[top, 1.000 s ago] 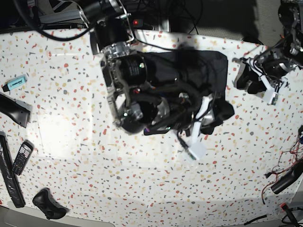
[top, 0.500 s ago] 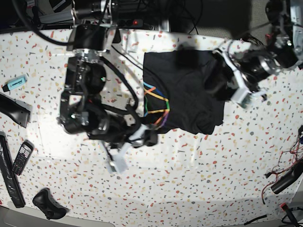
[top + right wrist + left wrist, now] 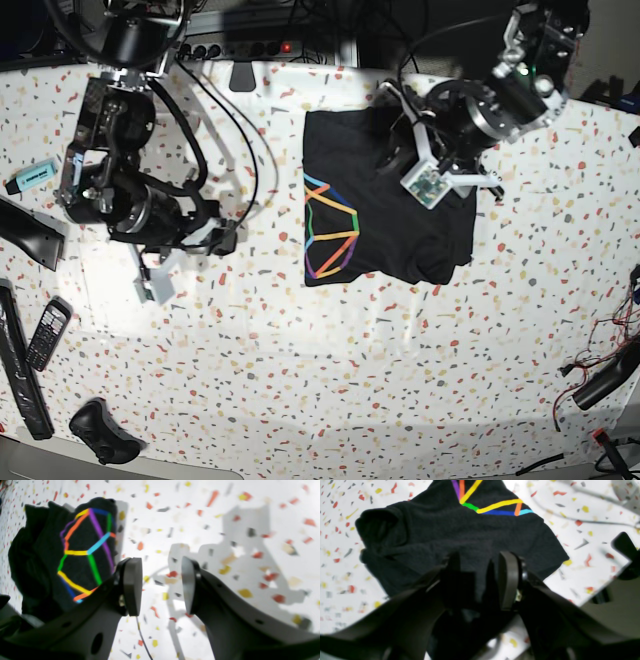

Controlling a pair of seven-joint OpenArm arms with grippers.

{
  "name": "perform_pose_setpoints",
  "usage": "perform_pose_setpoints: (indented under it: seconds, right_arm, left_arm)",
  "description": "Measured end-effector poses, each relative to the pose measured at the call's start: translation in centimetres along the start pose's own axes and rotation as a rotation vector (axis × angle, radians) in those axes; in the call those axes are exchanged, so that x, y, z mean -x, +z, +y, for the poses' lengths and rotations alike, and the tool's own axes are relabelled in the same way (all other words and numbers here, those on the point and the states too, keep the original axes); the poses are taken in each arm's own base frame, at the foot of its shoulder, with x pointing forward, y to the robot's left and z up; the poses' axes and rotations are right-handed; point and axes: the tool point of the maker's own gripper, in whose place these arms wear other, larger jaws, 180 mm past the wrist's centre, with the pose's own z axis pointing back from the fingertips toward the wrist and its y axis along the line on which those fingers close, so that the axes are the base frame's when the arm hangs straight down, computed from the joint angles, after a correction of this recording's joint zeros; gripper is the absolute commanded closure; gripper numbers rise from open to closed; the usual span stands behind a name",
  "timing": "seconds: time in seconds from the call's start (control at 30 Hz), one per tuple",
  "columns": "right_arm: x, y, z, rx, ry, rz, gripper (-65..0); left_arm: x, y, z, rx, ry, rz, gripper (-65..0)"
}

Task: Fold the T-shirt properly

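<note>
The T-shirt (image 3: 385,200) was seen lying as a compact, roughly square bundle on the speckled tabletop (image 3: 330,380), toward its far edge, with the rainbow line print (image 3: 330,228) turned up along the bundle's left side in the base view. A second before, the right arm had been stretched across the cloth; half a second before, it had been drawn aside and the print uncovered. At this moment the right tool (image 3: 160,585) was held well clear of the garment, over bare tabletop, its pads parted with nothing between them. The left tool (image 3: 480,580) had meanwhile been brought in from the tabletop's side and was placed over the bundle's far right part. Dark cloth appeared between its partly open pads in the left wrist view, but it was lying below them, not gripped. The lower right corner (image 3: 445,265) was left bunched and uneven. A fold was judged just completed, with smoothing or one further fold probably outstanding.
</note>
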Motion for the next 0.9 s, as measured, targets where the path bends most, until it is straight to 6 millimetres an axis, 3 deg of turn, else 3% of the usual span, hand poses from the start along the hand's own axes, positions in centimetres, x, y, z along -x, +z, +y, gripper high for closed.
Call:
perform_pose_setpoints:
  seconds: [0.27, 0.43, 0.5, 0.63, 0.77, 0.9]
  right_arm:
    - [-0.1, 0.7, -1.1, 0.015, -0.036, -0.022, -25.0]
    - [-0.1, 0.7, -1.1, 0.014, -0.037, -0.022, -25.0]
    - [-0.1, 0.7, -1.1, 0.014, -0.037, -0.023, -25.0]
    - [-0.1, 0.7, -1.1, 0.014, -0.037, -0.022, -25.0]
    - [-0.1, 0.7, -1.1, 0.013, -0.037, -0.022, -25.0]
    - [-0.1, 0.7, -1.2, 0.017, -0.035, -0.021, -25.0]
  left_arm:
    - [-1.4, -2.1, -1.7, -0.067, -0.064, -0.007, -24.1]
    - [1.4, -3.4, -1.2, -0.104, -0.101, 0.085, -24.0]
    - [2.1, -3.5, -0.3, -0.154, -0.085, 0.105, -20.7]
    - [2.2, -3.3, 0.9, -0.221, -0.088, 0.114, 0.0]
    - [1.9, -2.8, 1.2, -0.248, -0.067, 0.1, 0.0]
    - [0.6, 0.6, 3.5, -0.375, -0.02, 0.031, 0.0]
